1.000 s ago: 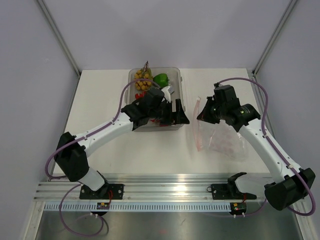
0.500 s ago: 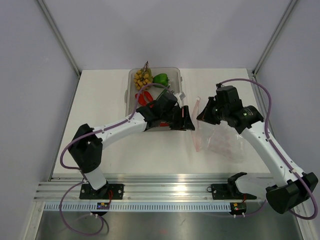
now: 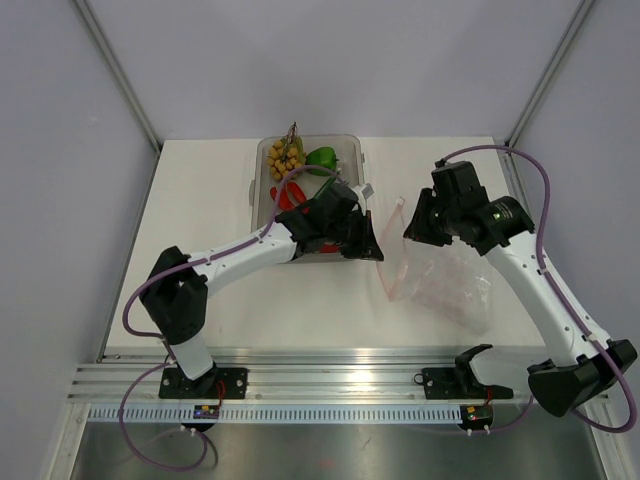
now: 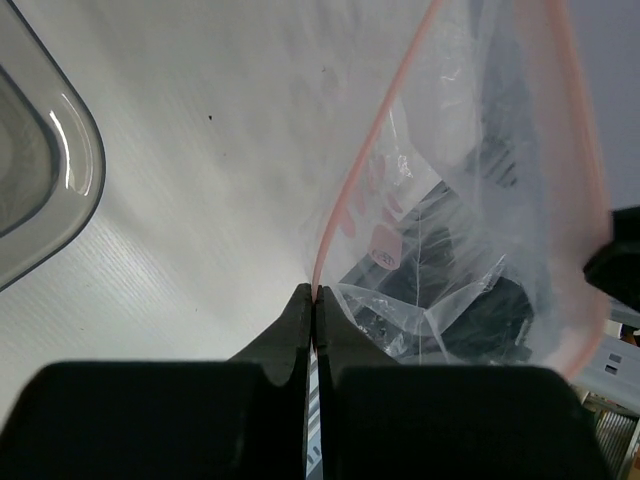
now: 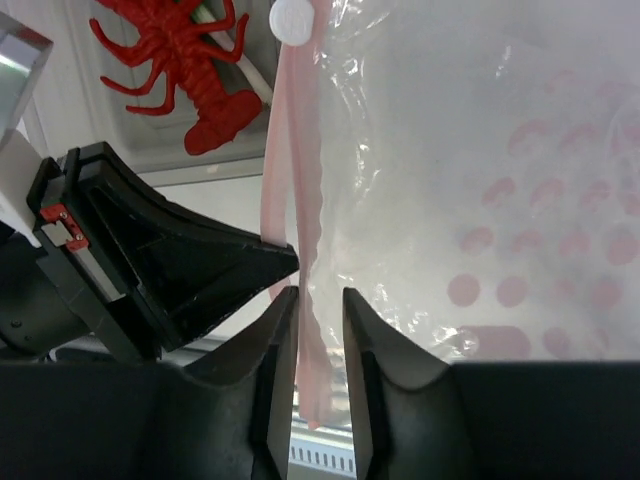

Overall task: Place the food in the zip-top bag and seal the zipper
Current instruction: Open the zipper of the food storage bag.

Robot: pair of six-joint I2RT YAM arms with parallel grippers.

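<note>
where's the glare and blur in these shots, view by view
Top external: even light, sharp, only soft shadows on the table. Left wrist: white glare streak on the rim of the tray, left gripper an underexposed dark mass, zip-top bag crinkles glinting. Right wrist: the bag looks hazy and washed out, red lobster is crisp.

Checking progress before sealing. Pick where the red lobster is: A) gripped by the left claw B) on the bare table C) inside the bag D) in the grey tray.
D: the lobster lies in the grey tray, outside the bag.
</note>
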